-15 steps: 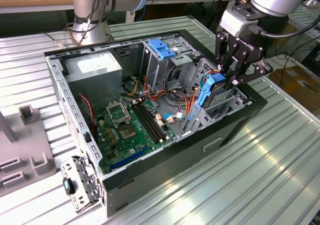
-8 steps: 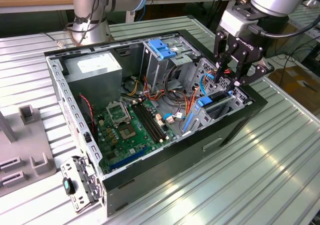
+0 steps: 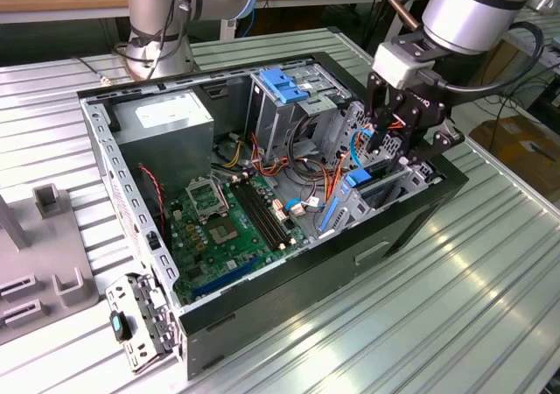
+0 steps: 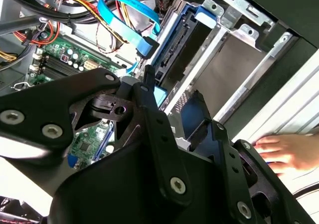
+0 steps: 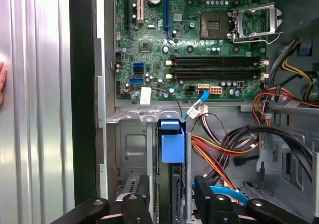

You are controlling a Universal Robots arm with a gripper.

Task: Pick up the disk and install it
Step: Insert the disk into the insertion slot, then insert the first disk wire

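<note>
Blue-framed, one disk (image 5: 172,145) stands in the drive bay (image 5: 130,145) beneath one tool (image 5: 171,193).

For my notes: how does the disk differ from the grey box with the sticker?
The grey box is bulky and lies flat; the disk is thin and stands on edge. The box shows a white sticker; the disk, a blue frame. Both sit inside the case.

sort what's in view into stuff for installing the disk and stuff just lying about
For the job: flat blue-framed metal hard disk, black claw, grey metal drive bay.
Just there: grey metal box with white sticker, green circuit board, blue plastic latch, person's hand.
</note>
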